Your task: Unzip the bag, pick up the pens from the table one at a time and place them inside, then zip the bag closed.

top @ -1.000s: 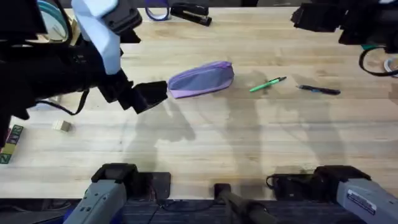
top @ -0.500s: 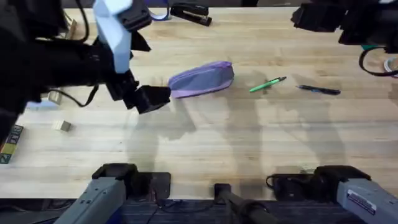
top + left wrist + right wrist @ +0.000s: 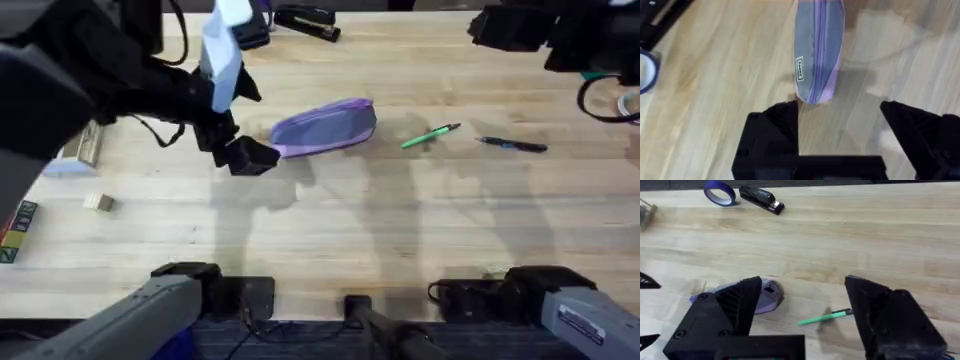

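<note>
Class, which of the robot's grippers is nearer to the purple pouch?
Left. The left gripper sits at the purple pouch's end, jaws open. The right gripper hovers farther off, above it, also open.

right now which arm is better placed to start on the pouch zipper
Left. Its open end effector sits right at the near end of the lavender pencil pouch, lined up with the zipper, which looks closed. The right end effector, also open, is held above the table, off the pouch.
</note>
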You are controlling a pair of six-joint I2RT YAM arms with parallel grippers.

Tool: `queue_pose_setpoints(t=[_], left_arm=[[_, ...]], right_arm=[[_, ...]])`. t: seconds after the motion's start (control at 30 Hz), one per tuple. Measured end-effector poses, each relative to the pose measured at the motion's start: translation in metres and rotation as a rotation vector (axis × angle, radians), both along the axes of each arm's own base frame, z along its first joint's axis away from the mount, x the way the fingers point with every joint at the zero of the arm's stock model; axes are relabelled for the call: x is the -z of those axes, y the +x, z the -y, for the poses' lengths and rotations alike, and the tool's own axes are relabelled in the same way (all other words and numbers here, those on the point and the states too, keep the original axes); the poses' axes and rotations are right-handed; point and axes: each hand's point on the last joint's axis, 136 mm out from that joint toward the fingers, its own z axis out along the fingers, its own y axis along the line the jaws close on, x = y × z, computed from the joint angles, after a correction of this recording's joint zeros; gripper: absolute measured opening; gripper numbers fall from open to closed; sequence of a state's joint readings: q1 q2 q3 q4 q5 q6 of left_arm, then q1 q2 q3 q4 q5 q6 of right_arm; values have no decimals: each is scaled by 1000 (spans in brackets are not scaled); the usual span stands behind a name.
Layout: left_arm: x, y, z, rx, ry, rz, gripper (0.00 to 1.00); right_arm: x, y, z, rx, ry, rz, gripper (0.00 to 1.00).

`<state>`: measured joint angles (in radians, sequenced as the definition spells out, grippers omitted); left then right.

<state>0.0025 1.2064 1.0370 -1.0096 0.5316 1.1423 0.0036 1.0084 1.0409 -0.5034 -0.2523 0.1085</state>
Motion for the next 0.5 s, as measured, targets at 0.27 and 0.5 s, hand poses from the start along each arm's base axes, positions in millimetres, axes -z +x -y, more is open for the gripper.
queue_pose_setpoints(t=[0.27,0.5], left_arm=[[35,29,0,29,11,-47,995],[64,37,3,38,-11,-129,996]], right_arm=[[0,0,0,0,0,0,996],[0,0,0,0,0,0,996]])
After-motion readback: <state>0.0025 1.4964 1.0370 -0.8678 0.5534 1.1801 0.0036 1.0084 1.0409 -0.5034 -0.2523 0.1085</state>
